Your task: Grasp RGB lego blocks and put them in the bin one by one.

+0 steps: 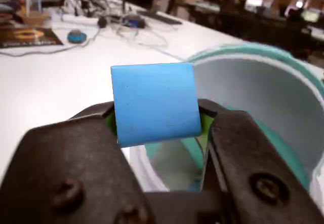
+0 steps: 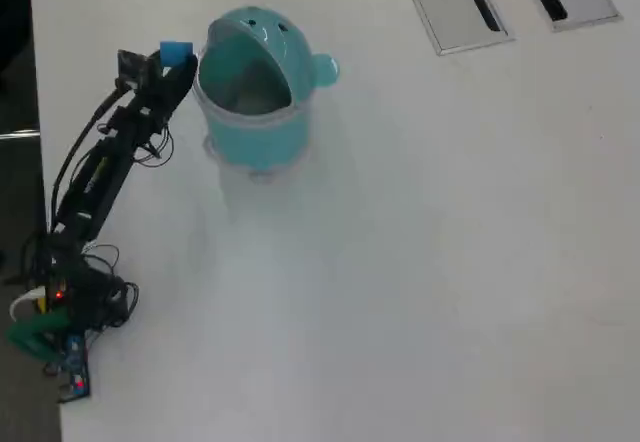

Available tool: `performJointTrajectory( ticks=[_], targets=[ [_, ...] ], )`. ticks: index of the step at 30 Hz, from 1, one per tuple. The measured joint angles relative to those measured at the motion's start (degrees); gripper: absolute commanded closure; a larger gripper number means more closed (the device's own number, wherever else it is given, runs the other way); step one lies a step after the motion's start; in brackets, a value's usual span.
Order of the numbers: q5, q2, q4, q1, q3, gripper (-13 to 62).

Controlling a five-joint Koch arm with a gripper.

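Observation:
A blue lego block (image 1: 154, 102) is clamped between my gripper's (image 1: 158, 115) two dark jaws, which are shut on its sides. In the overhead view the same blue block (image 2: 176, 53) shows at the gripper (image 2: 178, 60), just left of the bin (image 2: 250, 132) and near its rim. The teal bin (image 1: 298, 148) fills the right of the wrist view, its pale inside open below and beside the block. Its domed lid (image 2: 262, 34) is swung back, with two dark dots and a round side knob (image 2: 322, 67). No red or yellow-green block shows in either view.
Two flat grey slotted panels (image 2: 465, 2) lie at the table's far edge in the overhead view. The arm's base and wires (image 2: 60, 312) sit at the left edge. Cables and clutter (image 1: 76, 11) lie far back on the table in the wrist view.

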Motion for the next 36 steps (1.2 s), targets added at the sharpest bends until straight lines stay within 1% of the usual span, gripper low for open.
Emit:
performJointTrajectory(
  ticks=[1,7,11,12,14,15,16,20,29,31,36],
  targets=[
    [-0.4,-3.9,0.1,0.1,-3.9,36.8],
    [-3.3,-8.1,0.2,2.5,-4.7,36.7],
    [-4.1,-9.4,0.1,7.4,-5.0,35.8],
    [-4.2,-9.4,0.1,9.9,-5.0,33.7],
    [-4.2,-9.6,0.1,11.3,-5.0,21.4],
    [-4.1,-10.1,-0.5,12.0,-5.0,19.3],
    [-4.2,-11.0,-4.7,13.4,-5.0,18.6],
    [-4.1,-11.2,-8.2,14.0,-5.2,16.1],
    [-3.3,-10.2,-8.4,13.7,-5.0,15.3],
    [-2.0,-8.4,-8.5,14.0,-4.2,15.4],
    [4.1,-2.1,-8.4,14.2,4.0,15.4]
  ],
)
